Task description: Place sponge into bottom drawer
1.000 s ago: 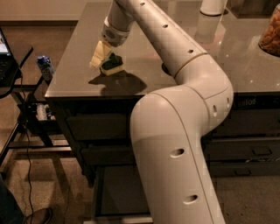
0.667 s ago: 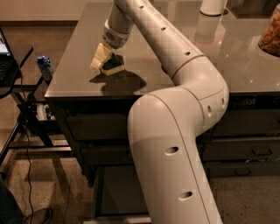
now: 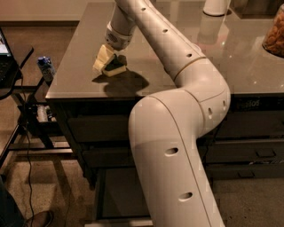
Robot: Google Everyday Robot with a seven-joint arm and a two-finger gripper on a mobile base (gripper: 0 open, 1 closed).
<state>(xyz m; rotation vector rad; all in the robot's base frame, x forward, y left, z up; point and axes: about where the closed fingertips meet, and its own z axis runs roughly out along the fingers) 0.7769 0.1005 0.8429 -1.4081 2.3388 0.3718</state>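
Note:
The sponge (image 3: 115, 65), green on top with yellow foam below, sits at the front left part of the grey countertop (image 3: 80, 66). My gripper (image 3: 108, 63) comes down on it from above. One cream finger (image 3: 100, 60) is at its left side, and the gripper is still wide open. The sponge's underside is at or just above the counter, with its shadow to the right. The bottom drawer (image 3: 119, 195) stands pulled out near the floor under the counter, its dark interior showing. My arm's big lower link hides the drawer's right part.
Two shallower closed drawers (image 3: 97, 128) lie between the counter and the open one. A white cylinder (image 3: 216, 6) and a jar of orange snacks (image 3: 275, 33) stand at the counter's back right. Left of the cabinet is a stand with cables and a small bottle (image 3: 45, 67).
The gripper and the sponge stay almost where they were on the counter. My arm's large lower link has shifted slightly.

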